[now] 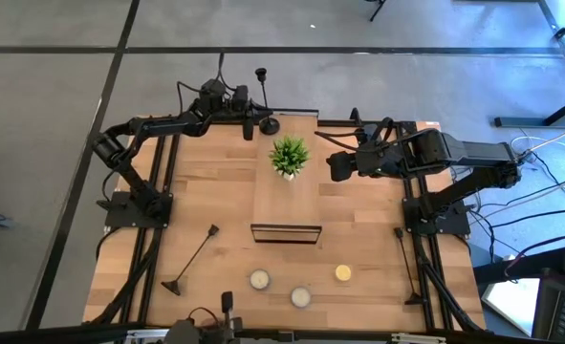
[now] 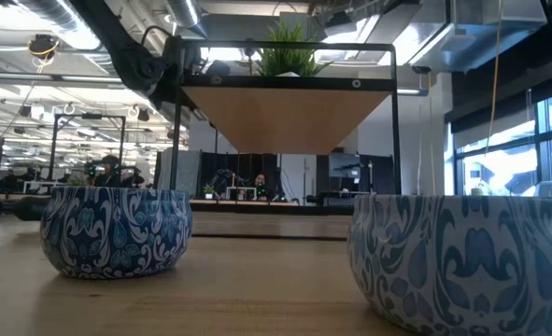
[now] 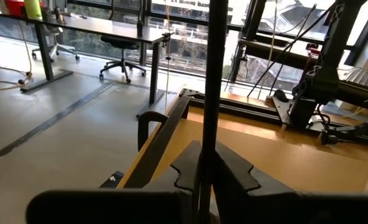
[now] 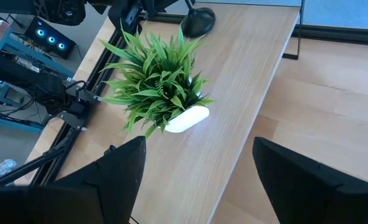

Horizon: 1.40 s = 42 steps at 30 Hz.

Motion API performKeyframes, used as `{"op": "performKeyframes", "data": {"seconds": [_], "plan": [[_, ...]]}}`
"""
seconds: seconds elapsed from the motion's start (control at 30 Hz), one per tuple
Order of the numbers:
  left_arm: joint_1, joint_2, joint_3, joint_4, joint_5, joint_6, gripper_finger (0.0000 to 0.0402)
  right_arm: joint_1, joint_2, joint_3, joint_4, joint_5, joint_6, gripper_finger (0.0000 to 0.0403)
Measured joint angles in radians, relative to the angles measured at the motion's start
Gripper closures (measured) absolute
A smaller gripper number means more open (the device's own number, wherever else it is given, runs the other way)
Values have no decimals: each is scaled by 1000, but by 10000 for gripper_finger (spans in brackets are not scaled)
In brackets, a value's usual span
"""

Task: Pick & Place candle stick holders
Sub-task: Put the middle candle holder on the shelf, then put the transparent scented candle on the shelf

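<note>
Writing shows nowhere; left gripper (image 1: 249, 122) pinches upright candle stick holder (image 1: 266, 105).

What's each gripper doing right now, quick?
Left gripper: fingers closed around the candle stick holder rod.
Right gripper: open, empty, near the potted plant.

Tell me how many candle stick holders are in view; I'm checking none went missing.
3. One candle stick holder stands on the raised shelf's far end at the left gripper; one lies near the table's front left; one lies along the right edge. None seems hidden.
</note>
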Motion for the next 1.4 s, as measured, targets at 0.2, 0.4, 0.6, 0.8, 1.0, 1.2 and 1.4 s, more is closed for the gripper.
{"op": "performKeyframes", "data": {"seconds": [0.2,0.4,0.6,0.8,1.0,1.2,1.4], "plan": [[0,0,0,-2,-20,0,365,0,0,0,0,0,0,105],[0,0,0,-1,-20,0,345,0,0,0,0,0,0,105],[0,-30,0,-19,-19,2,325,0,0,0,0,0,0,105],[0,-64,0,-86,-19,3,310,0,0,0,-1,0,-5,105],[-5,-68,0,-163,-18,0,306,0,0,0,-1,7,-8,105],[-9,-84,0,-186,23,-35,306,0,0,0,-1,8,-8,105],[-5,-147,0,-307,44,-40,296,0,0,0,-1,8,-8,105]]}}
